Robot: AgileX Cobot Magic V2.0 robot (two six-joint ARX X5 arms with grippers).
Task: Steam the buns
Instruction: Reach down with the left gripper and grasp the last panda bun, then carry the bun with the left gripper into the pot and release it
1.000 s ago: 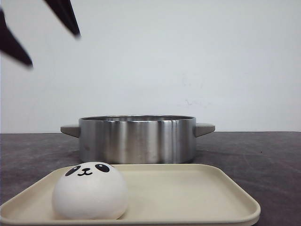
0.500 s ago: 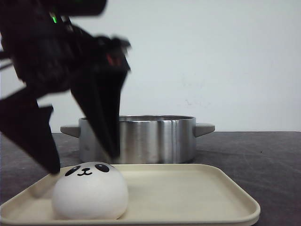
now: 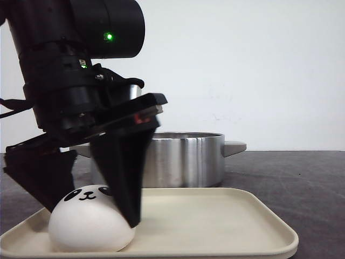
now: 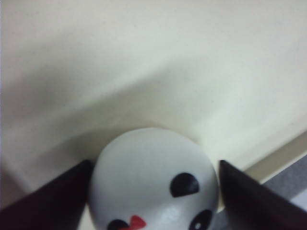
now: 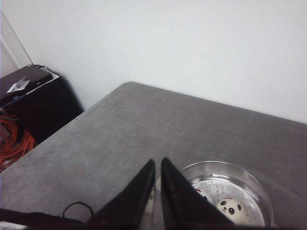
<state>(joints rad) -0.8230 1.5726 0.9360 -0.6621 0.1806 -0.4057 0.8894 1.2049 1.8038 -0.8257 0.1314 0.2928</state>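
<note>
A white panda-faced bun [image 3: 89, 222] lies at the left end of a cream tray [image 3: 226, 226]. My left gripper [image 3: 92, 215] is down over it, open wide, one black finger on each side of the bun. In the left wrist view the bun [image 4: 153, 179] fills the gap between the fingers [image 4: 48, 201], which sit close against its sides. A steel pot [image 3: 178, 159] stands behind the tray. My right gripper [image 5: 157, 162] is shut and empty, high above the pot [image 5: 249, 175]. One bun [image 5: 229, 207] shows inside the pot, and another is partly hidden by a finger.
The grey table's far edge meets a white wall. Beyond the table's corner stands a black box [image 5: 29, 91] with orange cables [image 5: 12, 143]. A thin black cable loop [image 5: 76, 208] sticks out from the left arm.
My left arm has come down from the upper left onto the tray, and its open fingers now straddle the bun. The bun has shifted a little to the left.
</note>
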